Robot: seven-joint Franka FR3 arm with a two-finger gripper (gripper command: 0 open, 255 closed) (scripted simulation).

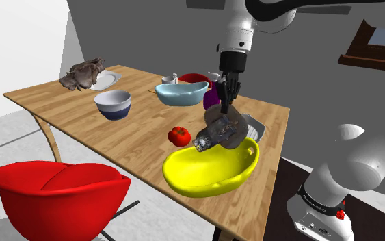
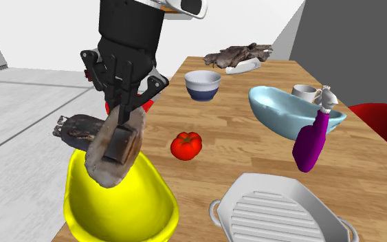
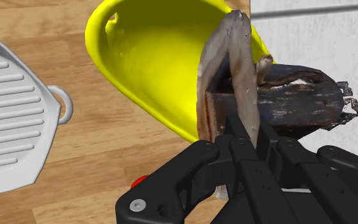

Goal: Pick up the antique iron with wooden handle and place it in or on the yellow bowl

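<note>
- The claw [image 2: 124,110] is closed narrow on the antique iron [image 2: 116,148], pinching a thin, flat brownish slab that stands on edge between the fingers.
- The iron's dark, rough body juts sideways from that slab, so the weight hangs off-centre. I judge it heavy and rigid, more likely to pivot in the pinch than to slide out.
- A hold nearer the dark body would probably sit closer to the weight.
- The iron hangs tilted over the rim of the yellow bowl [image 1: 191,174]. I cannot tell whether it touches the rim.
- The bowl stands near the edge of the counter [image 1: 95,127] and looks light, so a heavy iron dropped in could tip or skid it. Lowering it gently seems wise.
- A tomato [image 1: 179,135] and a white grill pan [image 2: 281,213] lie just beside the bowl.
</note>
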